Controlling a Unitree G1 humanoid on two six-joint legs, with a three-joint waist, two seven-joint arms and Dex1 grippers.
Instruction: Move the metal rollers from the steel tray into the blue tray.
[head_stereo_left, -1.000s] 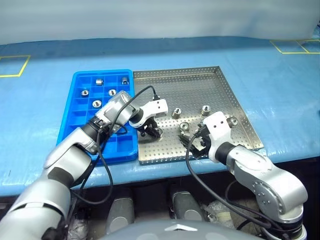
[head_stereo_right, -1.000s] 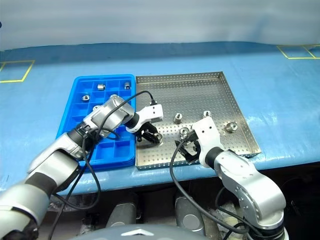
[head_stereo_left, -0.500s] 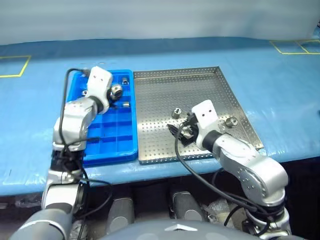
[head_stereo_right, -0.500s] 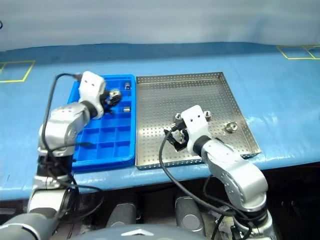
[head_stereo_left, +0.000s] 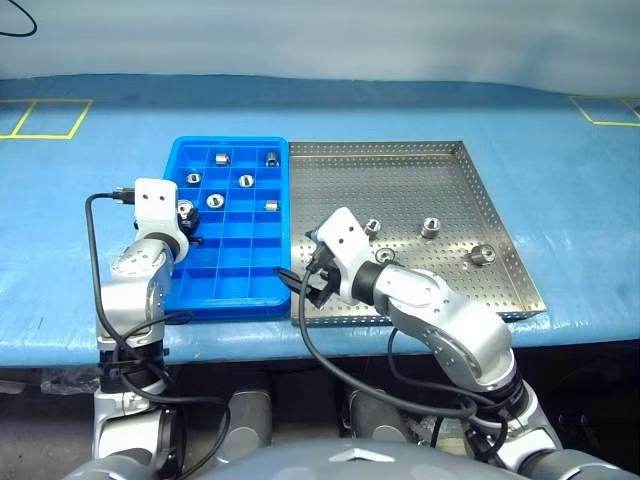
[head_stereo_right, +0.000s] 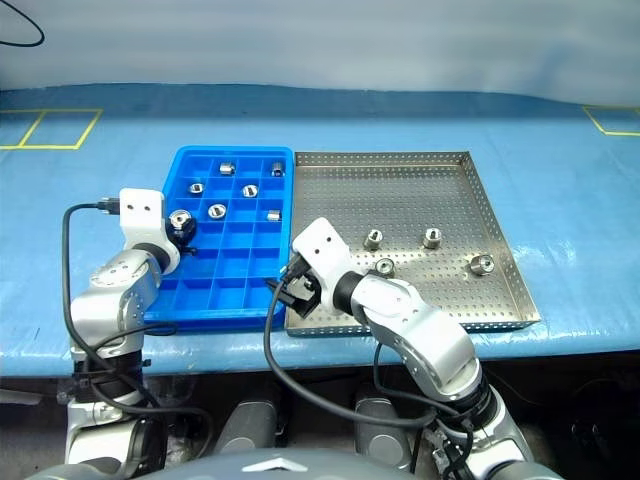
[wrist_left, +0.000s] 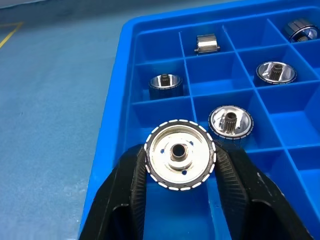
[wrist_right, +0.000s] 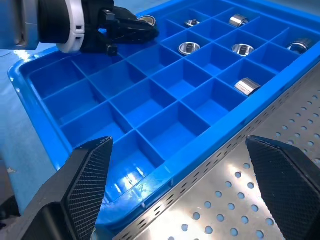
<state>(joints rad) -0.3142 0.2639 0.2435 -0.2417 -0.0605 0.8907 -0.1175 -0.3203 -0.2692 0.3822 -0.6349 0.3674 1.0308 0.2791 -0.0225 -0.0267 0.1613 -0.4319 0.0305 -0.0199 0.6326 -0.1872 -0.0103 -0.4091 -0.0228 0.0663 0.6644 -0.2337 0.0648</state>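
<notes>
Change: the left gripper (wrist_left: 180, 200) has swung off the steel tray (head_stereo_left: 500, 215) and across to the blue tray's left edge, taking a roller with it; the right gripper (wrist_right: 177, 195) has shifted from the steel tray's front middle to its front-left corner.
Left gripper: closed on a held roller (wrist_left: 180, 154), which is pinched between the two black fingers (wrist_left: 132, 187) with its holed face toward the wrist camera, over a left-column compartment of the blue tray (head_stereo_left: 230, 290).
Right gripper: jaws spread wide and empty, low over the seam where the blue tray's right rim meets the steel tray's left rim.
Rollers in blue tray: six (head_stereo_left: 246, 181), all in the far half; two in the far row, two in the next row, two further forward, one near the middle and one by the right edge.
Rollers in steel tray: four (head_stereo_left: 431, 226), in a loose line across the middle, the rightmost near the right rim.
Trays: side by side on the blue table (head_stereo_left: 560, 160), long edges touching.
</notes>
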